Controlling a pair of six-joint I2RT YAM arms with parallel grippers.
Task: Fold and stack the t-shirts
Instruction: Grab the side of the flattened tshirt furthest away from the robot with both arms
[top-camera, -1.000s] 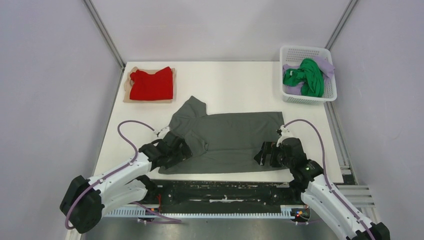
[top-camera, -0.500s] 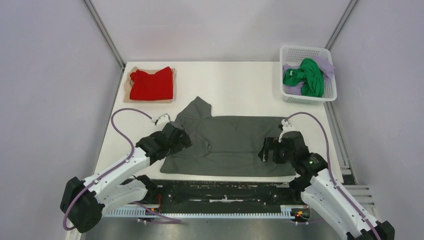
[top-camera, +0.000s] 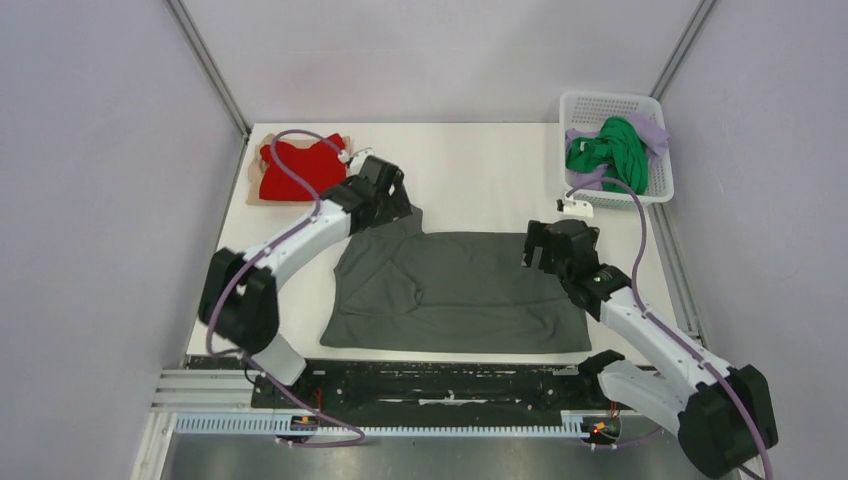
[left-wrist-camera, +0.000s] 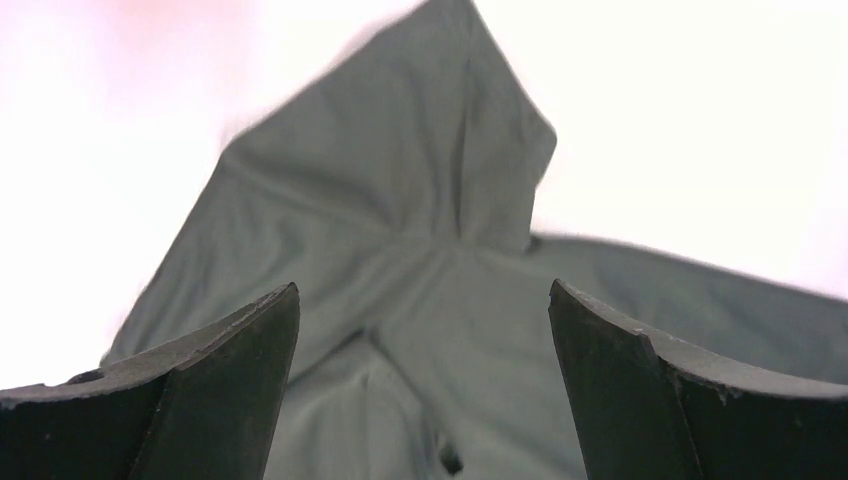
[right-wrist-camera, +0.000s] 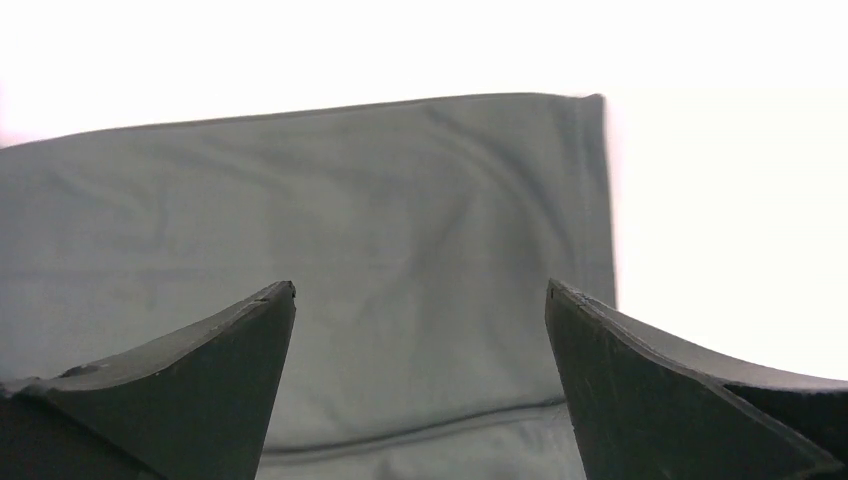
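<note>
A dark grey t-shirt lies spread flat across the middle of the table. My left gripper is open and empty, just over its far left sleeve; the left wrist view shows that pointed sleeve between and beyond the left gripper's fingers. My right gripper is open and empty over the shirt's far right corner, and the right wrist view shows the flat cloth and its edge under the right gripper. A folded red t-shirt lies at the far left. The green t-shirt and the lavender t-shirt are bundled in the basket.
The white mesh basket stands at the table's far right corner. A tan sheet lies under the red shirt. The arms' mounting rail runs along the near table edge. Pale lavender walls close in both sides.
Both arms have swung from the grey shirt's near edge to its far side. The left went to the far left sleeve, the right to the far right corner. The shirt stays flat.
</note>
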